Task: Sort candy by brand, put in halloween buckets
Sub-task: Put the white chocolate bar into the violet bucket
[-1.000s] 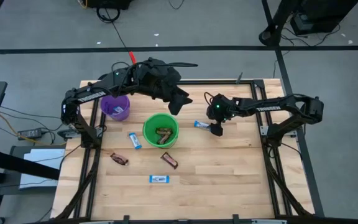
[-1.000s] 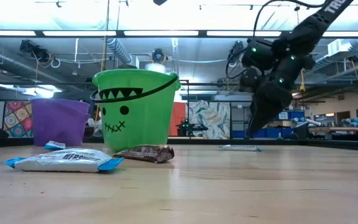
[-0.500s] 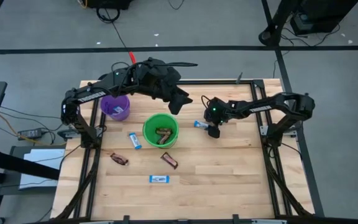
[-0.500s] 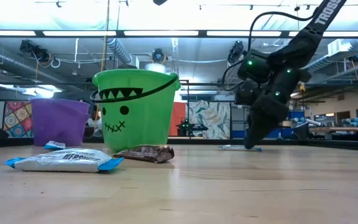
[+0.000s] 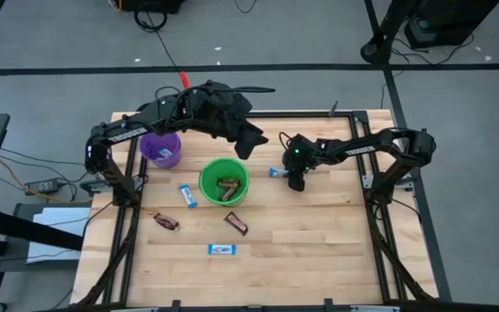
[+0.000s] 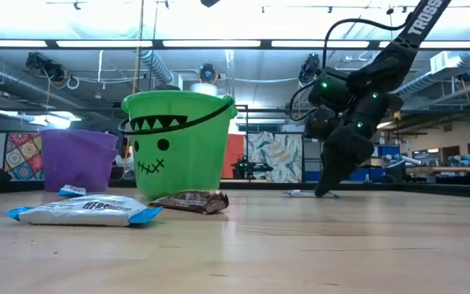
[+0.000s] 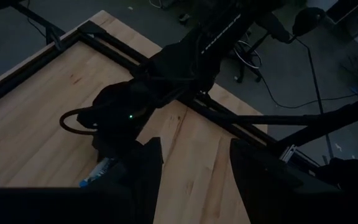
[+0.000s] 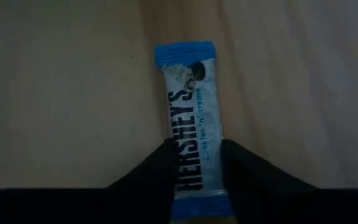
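My right gripper (image 8: 194,155) is down at the table right of the green bucket (image 5: 223,181), with its fingers on a blue-and-white candy bar (image 8: 190,118) that also shows in the high view (image 5: 280,172). The green bucket holds two brown bars (image 5: 226,185). The purple bucket (image 5: 160,149) stands at the far left. My left gripper (image 7: 194,180) hangs open and empty high above the table, beside the green bucket's far side. Loose candy lies flat on the wood: a blue bar (image 5: 187,196), two brown bars (image 5: 166,222) (image 5: 236,224), and another blue bar (image 5: 222,250). My right gripper has the bar's two long edges (image 8: 178,163) between its two fingers, at the end nearest the wrist. The fingers slant down at it from the table's right side. The bar lies flat on the table, its other end (image 8: 185,53) pointing away from the fingers.
The dark frame rails (image 5: 366,156) run along the table's right and far sides. The left arm (image 5: 206,108) reaches over the far part of the table above the purple bucket. Bare wood (image 5: 319,234) lies at the near right.
My right gripper has come down and a little toward the table's left edge, onto the blue-and-white bar. The bar has stayed where it lay.
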You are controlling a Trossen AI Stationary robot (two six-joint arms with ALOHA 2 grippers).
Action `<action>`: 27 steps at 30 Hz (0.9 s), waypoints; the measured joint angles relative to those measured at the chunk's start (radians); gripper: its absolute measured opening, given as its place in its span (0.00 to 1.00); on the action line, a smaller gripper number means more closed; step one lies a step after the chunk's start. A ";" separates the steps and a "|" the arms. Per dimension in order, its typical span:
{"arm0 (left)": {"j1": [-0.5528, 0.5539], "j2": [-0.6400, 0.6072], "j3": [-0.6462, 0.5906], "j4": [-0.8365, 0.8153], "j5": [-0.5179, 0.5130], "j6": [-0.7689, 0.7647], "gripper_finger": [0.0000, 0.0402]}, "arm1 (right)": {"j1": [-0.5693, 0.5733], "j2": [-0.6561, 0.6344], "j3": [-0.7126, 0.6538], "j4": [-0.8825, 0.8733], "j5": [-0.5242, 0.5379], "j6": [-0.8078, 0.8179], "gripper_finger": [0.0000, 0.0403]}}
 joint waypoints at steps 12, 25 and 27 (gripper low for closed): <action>0.000 0.000 0.000 0.000 0.000 0.004 0.48 | 0.021 -0.020 0.009 0.010 -0.089 0.027 0.02; 0.005 -0.006 0.000 -0.022 -0.013 0.036 0.48 | 0.029 -0.199 0.223 -0.243 0.074 -0.066 0.00; 0.005 -0.006 0.001 -0.072 -0.013 0.024 0.48 | 0.029 -0.237 0.263 -0.304 0.120 -0.088 0.00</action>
